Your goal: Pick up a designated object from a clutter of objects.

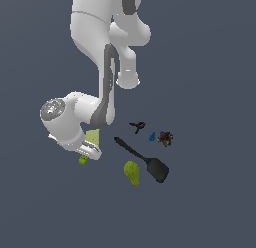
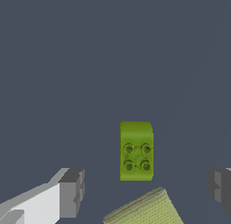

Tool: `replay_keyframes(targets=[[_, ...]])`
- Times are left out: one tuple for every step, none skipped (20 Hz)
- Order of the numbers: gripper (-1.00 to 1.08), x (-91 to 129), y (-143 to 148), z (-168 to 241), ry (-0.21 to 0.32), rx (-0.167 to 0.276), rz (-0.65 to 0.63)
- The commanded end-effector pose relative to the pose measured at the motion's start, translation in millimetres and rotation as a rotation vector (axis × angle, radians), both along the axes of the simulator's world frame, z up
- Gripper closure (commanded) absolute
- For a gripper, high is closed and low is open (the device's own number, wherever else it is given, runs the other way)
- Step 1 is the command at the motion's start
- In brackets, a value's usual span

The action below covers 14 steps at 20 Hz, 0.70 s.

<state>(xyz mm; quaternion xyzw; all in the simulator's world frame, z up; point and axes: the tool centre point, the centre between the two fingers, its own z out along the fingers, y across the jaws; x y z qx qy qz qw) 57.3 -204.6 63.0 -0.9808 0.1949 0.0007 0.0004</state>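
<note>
The gripper (image 2: 145, 191) is hanging with its fingers (image 2: 72, 193) wide apart. The little green brick (image 2: 136, 150) is sitting on the floor between them, touching neither, just beside the pale green square (image 2: 144, 209).

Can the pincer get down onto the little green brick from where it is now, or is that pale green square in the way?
Probably yes. The pincer is open, with the brick between its fingers and nothing on top. The pale green square lies close beside it, so a finger might brush it.
</note>
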Motion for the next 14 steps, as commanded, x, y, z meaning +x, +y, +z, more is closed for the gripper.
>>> replay_keyframes(targets=[[-0.92,0.1,0.2,-2.5,0.000,0.000,0.000],[-0.92,0.0,0.2,-5.0,0.000,0.000,0.000],[-0.92,0.0,0.2,-8.1,0.000,0.000,0.000],[-0.92,-0.1,0.3,-11.9,0.000,0.000,0.000],[-0.92,-0.3,0.0,-16.0,0.000,0.000,0.000],[-0.92,-0.4,0.1,-21.1,0.000,0.000,0.000],[-0.92,-0.6,0.1,-26.9,0.000,0.000,0.000],[-0.92,-0.8,-0.1,-32.2,-0.001,-0.001,-0.001],[-0.92,-0.9,-0.1,-37.1,-0.001,-0.001,-0.001],[-0.92,-0.9,-0.1,-41.2,-0.001,-0.001,-0.001],[-0.92,-0.8,-0.1,-44.5,-0.001,-0.001,-0.001],[-0.92,-0.8,-0.5,-46.7,-0.001,-0.001,-0.001],[-0.92,-0.5,-0.6,-48.6,-0.001,-0.001,-0.001],[-0.92,-0.2,-0.8,-49.8,-0.001,-0.001,-0.001]])
